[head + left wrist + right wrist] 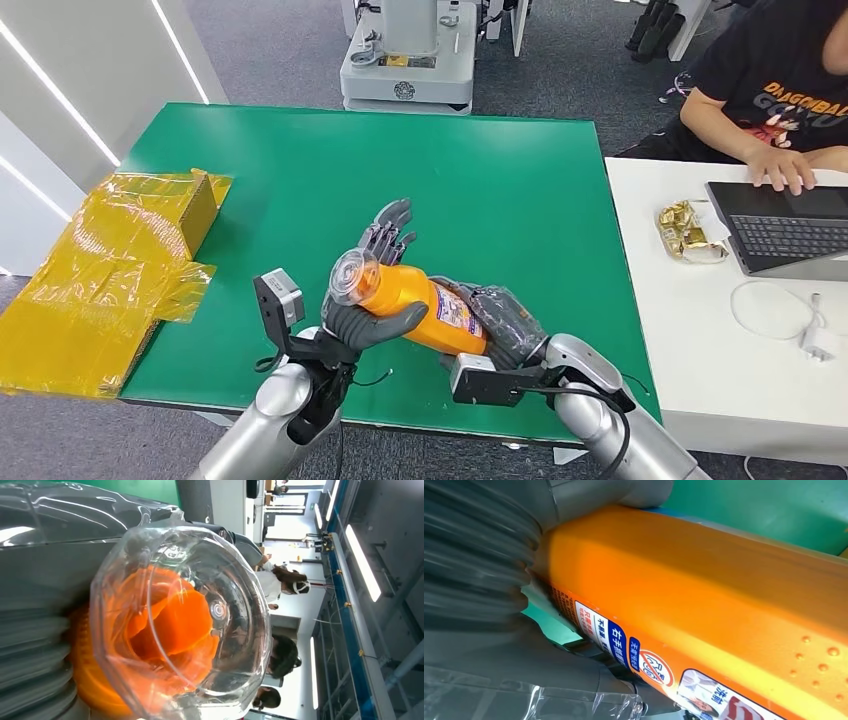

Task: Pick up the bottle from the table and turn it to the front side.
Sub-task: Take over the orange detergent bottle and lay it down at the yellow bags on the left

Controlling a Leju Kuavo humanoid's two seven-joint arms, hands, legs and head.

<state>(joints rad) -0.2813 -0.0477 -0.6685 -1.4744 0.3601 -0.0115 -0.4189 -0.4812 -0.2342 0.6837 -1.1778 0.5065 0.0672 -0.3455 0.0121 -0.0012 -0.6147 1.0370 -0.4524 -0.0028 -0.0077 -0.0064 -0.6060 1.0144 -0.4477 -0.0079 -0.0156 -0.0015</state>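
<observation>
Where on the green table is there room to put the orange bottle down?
The green table is bare from its far edge to the robot hands. It is crowded near the front edge, where the right robot hand holds the bottle with the open left robot hand at it, and the yellow packaging overlaps the left edge.

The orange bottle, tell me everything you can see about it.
The orange bottle looks like glossy plastic with a clear domed cap and a printed label on its side. It lies roughly horizontal above the green table, cap toward the robot's left. The left hand is open around its cap end and the right hand holds its base end. Small moulded bumps dot its surface in the right wrist view.
</observation>
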